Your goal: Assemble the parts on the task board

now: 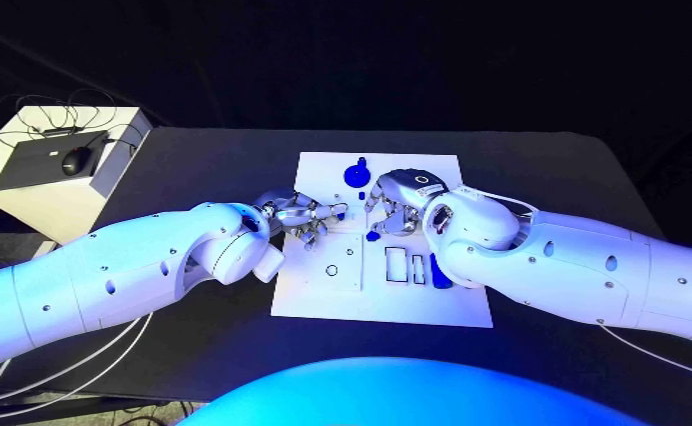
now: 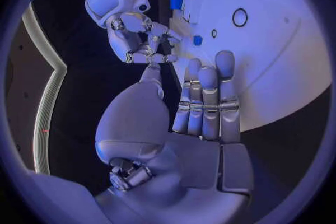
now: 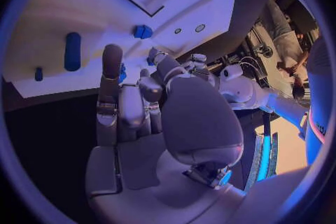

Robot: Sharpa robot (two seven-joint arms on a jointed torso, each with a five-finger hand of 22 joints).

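The white task board point(image 1: 433, 171) lies mid-table. On it are a larger blue part point(image 1: 356, 175) with a tiny one point(image 1: 361, 195) beside it, a small blue part point(image 1: 372, 236), and a long blue part point(image 1: 440, 271) beside the rectangular slots point(image 1: 397, 264). My left hand point(image 1: 300, 214) hovers at the board's left edge with its fingers point(image 2: 203, 101) bent and nothing in them. My right hand point(image 1: 397, 196) hangs over the board's middle with fingers loosely bent and apart. The small blue part point(image 2: 197, 40) lies just beside that hand point(image 2: 143, 39). A blue sliver point(image 3: 122, 73) shows behind its fingers; contact is unclear.
A white box point(image 1: 108, 181) carrying a dark device and a mouse point(image 1: 75, 159) stands off the table's back left corner, with cables. A ring-shaped hole point(image 1: 332, 270) marks the board's near left part. Both forearms cross the table's near half.
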